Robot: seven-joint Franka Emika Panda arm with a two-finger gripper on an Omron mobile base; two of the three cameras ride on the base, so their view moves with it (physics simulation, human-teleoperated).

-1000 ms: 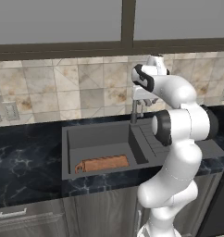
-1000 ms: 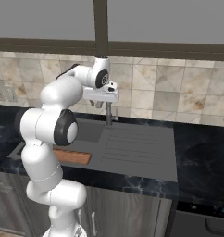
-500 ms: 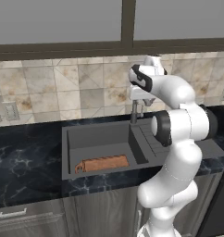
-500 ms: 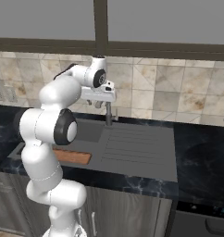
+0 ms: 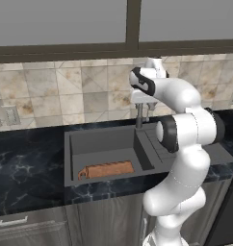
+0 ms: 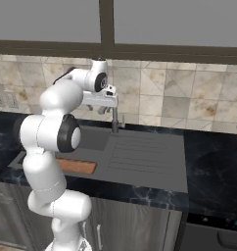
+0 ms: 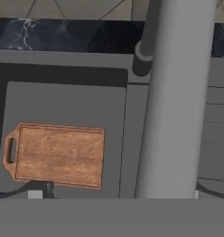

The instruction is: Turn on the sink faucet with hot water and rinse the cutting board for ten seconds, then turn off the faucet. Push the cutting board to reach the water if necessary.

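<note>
The gripper (image 5: 143, 111), its spread impossible to judge, hung over the sink faucet (image 5: 138, 116), presumably seeking its lever, while the cutting board (image 7: 58, 155) lay at eight o'clock in the sink (image 5: 101, 144).

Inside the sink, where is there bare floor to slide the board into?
The cutting board lies along the sink's front wall. Bare floor runs behind it, up to the back wall and the sink faucet. It is tight at the right wall, where the gripper hangs over the faucet.

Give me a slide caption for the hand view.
Looking down past the sink faucet at the cutting board lying flat in the sink.
</note>
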